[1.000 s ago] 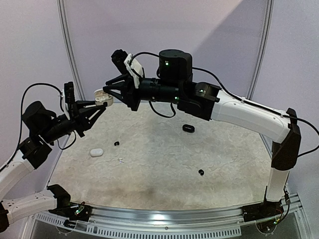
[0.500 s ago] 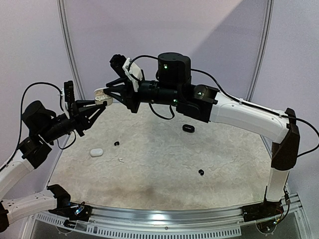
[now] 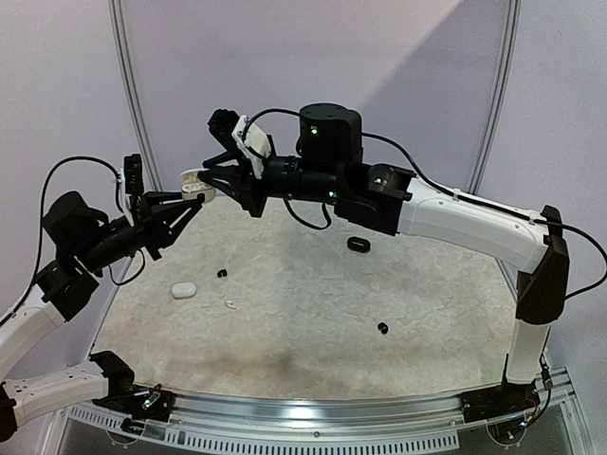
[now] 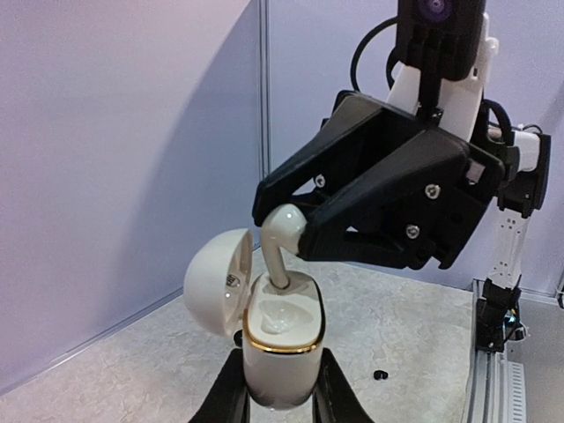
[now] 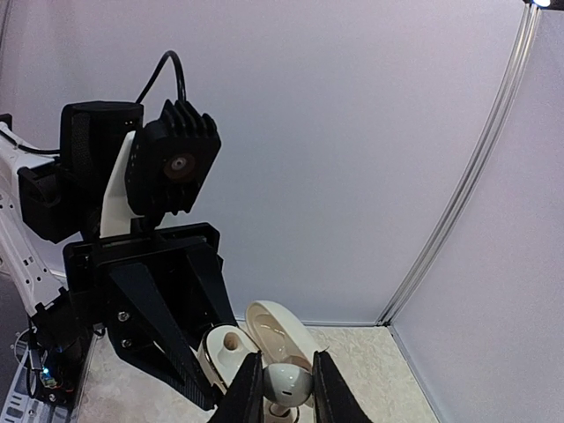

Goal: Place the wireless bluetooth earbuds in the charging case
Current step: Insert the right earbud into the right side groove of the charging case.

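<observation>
The right end effector (image 5: 284, 394) is closed narrowly on the head of a white earbud (image 4: 284, 231), whose stem tip is set at a socket of the case (image 4: 280, 348). The case is clamped upright in the left end effector (image 4: 280, 401), its lid (image 4: 216, 278) swung open, well above the surface (image 3: 303, 313). The earbud is judged light, rigid and slippery, and is best gripped by the rounded head. It is seen to be glossy and cream-white, with a short stem. A black earbud (image 3: 382, 328) is seen lying on the surface.
</observation>
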You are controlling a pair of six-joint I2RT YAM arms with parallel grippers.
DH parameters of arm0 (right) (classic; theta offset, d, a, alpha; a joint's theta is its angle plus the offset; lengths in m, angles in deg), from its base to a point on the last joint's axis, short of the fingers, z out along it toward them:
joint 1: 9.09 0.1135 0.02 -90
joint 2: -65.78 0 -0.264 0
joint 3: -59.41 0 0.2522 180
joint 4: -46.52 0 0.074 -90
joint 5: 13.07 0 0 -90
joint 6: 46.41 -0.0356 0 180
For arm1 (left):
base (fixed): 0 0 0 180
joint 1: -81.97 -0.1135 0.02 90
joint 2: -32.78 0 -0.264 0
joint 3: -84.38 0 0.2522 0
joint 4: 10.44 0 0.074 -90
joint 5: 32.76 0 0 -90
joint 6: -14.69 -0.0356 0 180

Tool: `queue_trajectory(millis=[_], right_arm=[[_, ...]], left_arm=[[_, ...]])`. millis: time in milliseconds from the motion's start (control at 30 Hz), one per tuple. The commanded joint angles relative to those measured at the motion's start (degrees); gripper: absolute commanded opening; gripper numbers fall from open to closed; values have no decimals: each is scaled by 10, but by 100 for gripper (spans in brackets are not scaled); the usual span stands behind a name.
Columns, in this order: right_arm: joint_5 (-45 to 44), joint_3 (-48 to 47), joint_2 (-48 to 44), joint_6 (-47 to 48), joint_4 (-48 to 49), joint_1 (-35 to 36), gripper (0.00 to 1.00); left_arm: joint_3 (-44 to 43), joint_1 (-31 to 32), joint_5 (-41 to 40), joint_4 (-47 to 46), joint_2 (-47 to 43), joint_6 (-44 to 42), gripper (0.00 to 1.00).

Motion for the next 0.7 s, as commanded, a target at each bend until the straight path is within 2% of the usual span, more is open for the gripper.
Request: queue_trajectory(millis=[0,333,667], right_arm=[[-1,14,10,3,-31,3,17],[1,11,14,5,-29,3,22],[-7,6,19,11,-29,7,22]], left_arm=[[-22,-2,-4,-33,-3,-3,0],[-21,-2,-5,-35,-3,-3,0],[-20,-2,-2,-34,-1,-4,0]])
